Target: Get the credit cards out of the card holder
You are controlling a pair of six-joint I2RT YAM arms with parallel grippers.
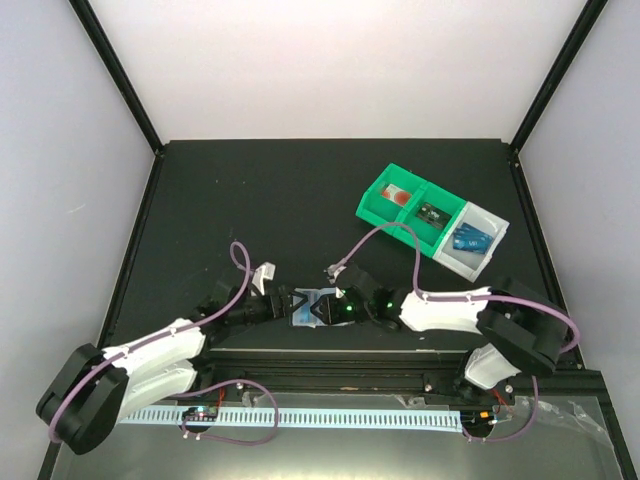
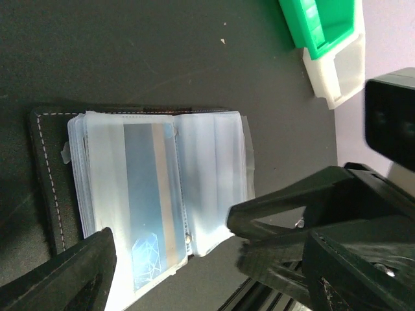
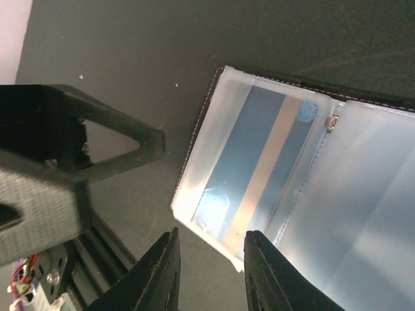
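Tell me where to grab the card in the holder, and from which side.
Probably its near short end, approached lengthwise from the near side. The card lies flat in the open holder with that end at the holder's edge, facing the right gripper.

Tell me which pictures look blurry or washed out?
Top external: evenly lit, green-and-grey plastic compartment tray crisp. Left wrist: pale translucent folding card holder glares white at its lower edge; left gripper's black fingers blurred. Right wrist: blue rectangular card hazy behind plastic.

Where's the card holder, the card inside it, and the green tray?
card holder (image 2: 214, 172): left wrist view, right clear sleeve.
credit card (image 3: 241, 150): right wrist view, blue face.
green tray (image 1: 370, 210): top view, right of centre.
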